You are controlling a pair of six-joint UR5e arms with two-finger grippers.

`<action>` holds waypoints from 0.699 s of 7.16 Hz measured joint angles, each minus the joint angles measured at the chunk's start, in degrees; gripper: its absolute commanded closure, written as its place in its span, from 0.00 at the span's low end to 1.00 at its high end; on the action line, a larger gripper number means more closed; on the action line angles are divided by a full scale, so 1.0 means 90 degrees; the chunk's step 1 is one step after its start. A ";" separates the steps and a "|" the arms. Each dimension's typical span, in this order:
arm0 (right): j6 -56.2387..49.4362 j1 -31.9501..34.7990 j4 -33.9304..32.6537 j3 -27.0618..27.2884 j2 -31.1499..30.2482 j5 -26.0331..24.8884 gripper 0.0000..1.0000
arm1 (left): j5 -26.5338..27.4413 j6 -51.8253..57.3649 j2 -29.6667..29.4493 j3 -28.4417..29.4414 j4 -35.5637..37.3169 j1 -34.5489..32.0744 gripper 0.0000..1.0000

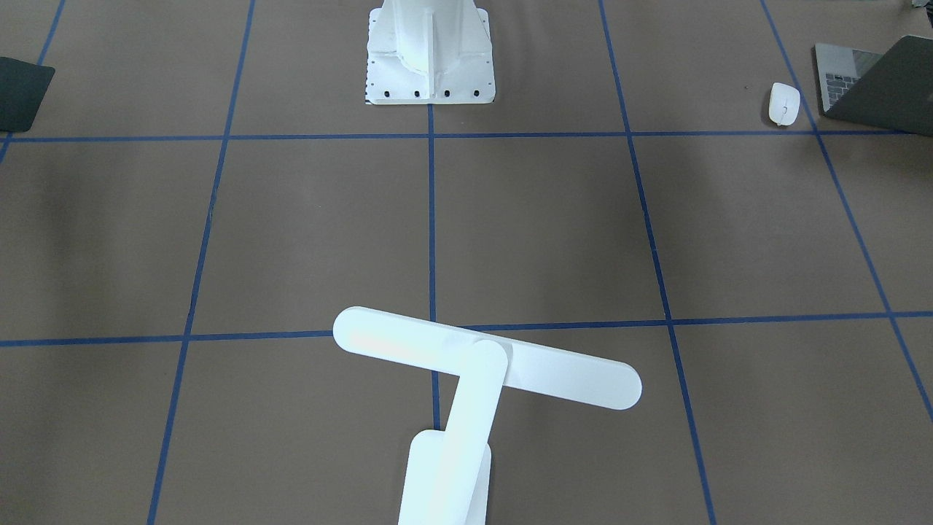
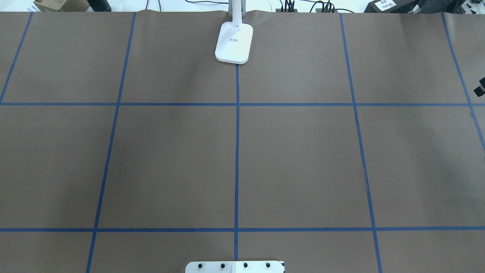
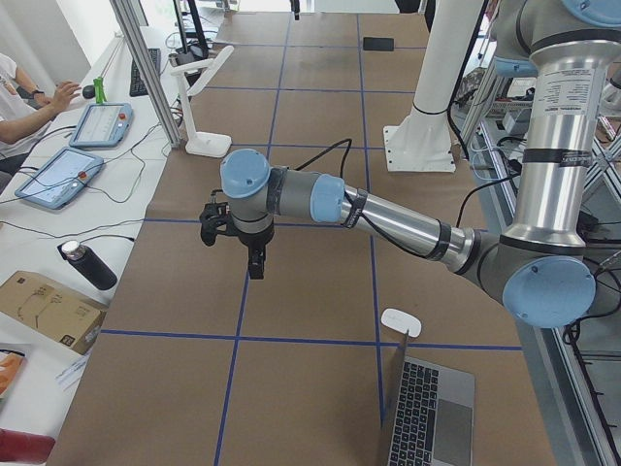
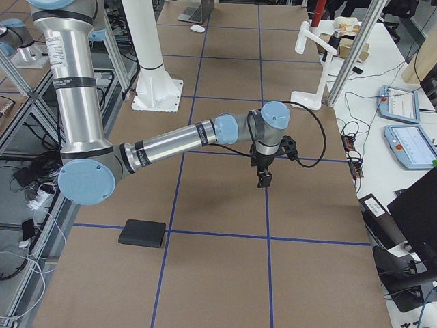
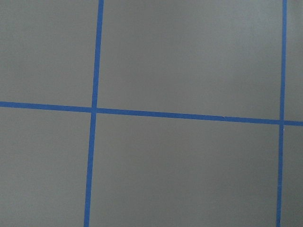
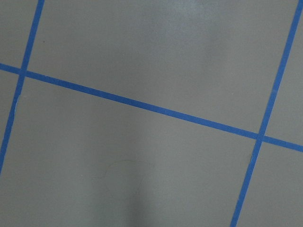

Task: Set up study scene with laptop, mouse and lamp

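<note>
The white lamp (image 1: 487,368) stands at the table's far middle edge, its base (image 2: 234,42) on the centre tape line. On my left end of the table, the grey laptop (image 1: 867,80) sits half open with the white mouse (image 1: 784,103) beside it. My left gripper (image 3: 254,262) hangs above bare paper, well away from the laptop (image 3: 432,417) and mouse (image 3: 400,322). Over the other end of the table hangs my right gripper (image 4: 263,179), clear of the lamp (image 4: 311,61). Whether either gripper is open or shut, I cannot tell. Both wrist views show only paper and blue tape.
A flat black mouse pad (image 4: 142,233) lies on the right end of the table. The white robot pedestal (image 1: 430,55) is bolted at the near middle. A person's hand (image 3: 63,94), tablets and a bottle sit along the far side bench.
</note>
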 measured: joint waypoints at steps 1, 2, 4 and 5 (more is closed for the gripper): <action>-0.0003 0.0001 0.0000 -0.0003 0.0000 -0.0006 0.00 | 0.0008 0.0001 0.0009 -0.0001 -0.0013 -0.0001 0.00; -0.0002 -0.0001 0.0000 -0.0004 0.0000 -0.0008 0.00 | 0.0009 0.0015 0.0020 -0.0022 -0.0058 -0.0005 0.00; 0.0004 -0.0004 0.0000 0.0002 0.0000 -0.0009 0.00 | -0.0037 0.0000 0.0206 -0.0313 -0.0162 -0.0008 0.00; 0.0005 -0.0004 0.0000 0.0006 0.0000 -0.0005 0.00 | -0.0070 -0.0014 0.0428 -0.0539 -0.0185 -0.0001 0.00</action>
